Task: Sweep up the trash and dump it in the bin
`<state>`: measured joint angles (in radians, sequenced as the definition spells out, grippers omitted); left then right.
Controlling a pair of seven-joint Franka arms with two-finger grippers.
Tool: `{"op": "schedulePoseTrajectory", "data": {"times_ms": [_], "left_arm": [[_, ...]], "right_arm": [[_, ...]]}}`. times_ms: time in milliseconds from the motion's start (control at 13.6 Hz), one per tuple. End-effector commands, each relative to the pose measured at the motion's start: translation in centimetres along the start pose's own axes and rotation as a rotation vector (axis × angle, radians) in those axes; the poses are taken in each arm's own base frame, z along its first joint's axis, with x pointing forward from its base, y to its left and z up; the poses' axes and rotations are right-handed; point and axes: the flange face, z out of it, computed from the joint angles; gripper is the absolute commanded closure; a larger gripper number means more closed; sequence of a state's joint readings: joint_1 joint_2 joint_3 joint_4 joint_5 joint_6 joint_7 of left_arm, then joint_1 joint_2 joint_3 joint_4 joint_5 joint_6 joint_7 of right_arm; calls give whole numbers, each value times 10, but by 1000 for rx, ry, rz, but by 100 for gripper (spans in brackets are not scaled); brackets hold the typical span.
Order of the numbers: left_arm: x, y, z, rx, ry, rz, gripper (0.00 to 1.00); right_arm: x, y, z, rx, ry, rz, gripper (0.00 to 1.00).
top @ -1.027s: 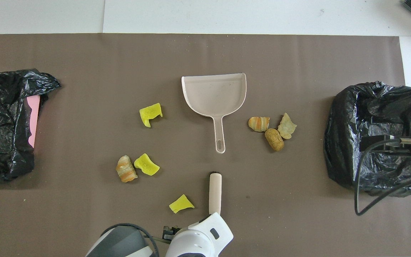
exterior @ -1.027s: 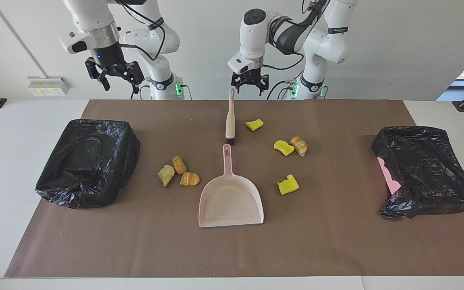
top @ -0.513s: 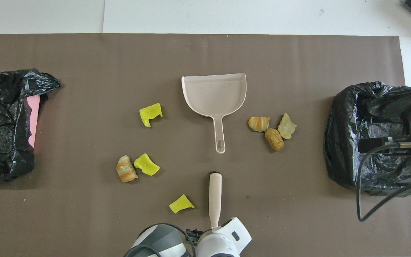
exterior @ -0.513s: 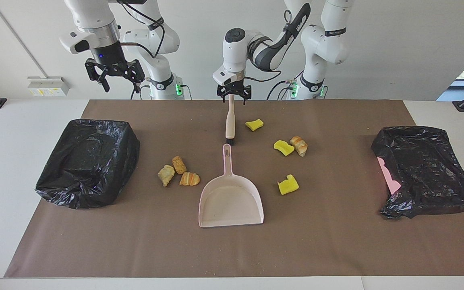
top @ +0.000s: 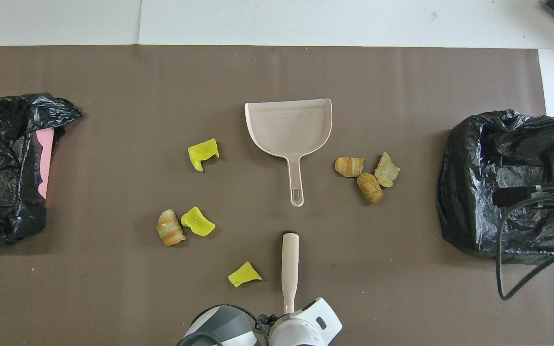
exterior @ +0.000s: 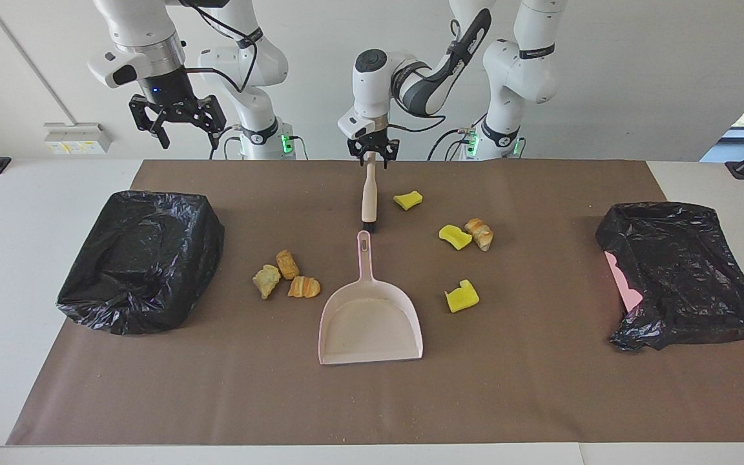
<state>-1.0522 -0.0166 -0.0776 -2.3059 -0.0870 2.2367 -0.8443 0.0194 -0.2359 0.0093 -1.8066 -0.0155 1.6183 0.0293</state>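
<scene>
Left gripper (exterior: 372,157) sits down over the robot-end tip of the brush (exterior: 369,197) handle, fingers either side; whether they clamp it I cannot tell. Trash (exterior: 407,199) lies scattered on both sides of the dustpan (exterior: 369,323), farther out. Right gripper (exterior: 175,126) hangs open above the black-bagged bin (exterior: 143,258).

Two white arms with rounded glossy joint housings, dark grey bands at the joints. Black cables loop along the upper links. Green lights glow at both bases. Each black end effector hangs from a white wrist block; left end effector (exterior: 372,157), right end effector (exterior: 177,121).
</scene>
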Motion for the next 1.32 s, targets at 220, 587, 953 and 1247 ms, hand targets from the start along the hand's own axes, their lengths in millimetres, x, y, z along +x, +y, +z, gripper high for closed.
{"op": "schedulePoseTrajectory", "data": {"times_ms": [220, 587, 953, 1247], "left_arm": [[-5, 0, 2, -24, -38, -42, 70], [-2, -14, -16, 4, -71, -39, 100], [11, -64, -48, 67, -169, 8, 100], [-17, -65, -50, 92, -206, 120, 100]], "right_arm": [[7, 18, 1, 42, 10, -14, 0], [27, 18, -7, 42, 0, -3, 0], [25, 7, -6, 37, -4, -9, 0], [32, -26, 6, 34, -20, 14, 0]]}}
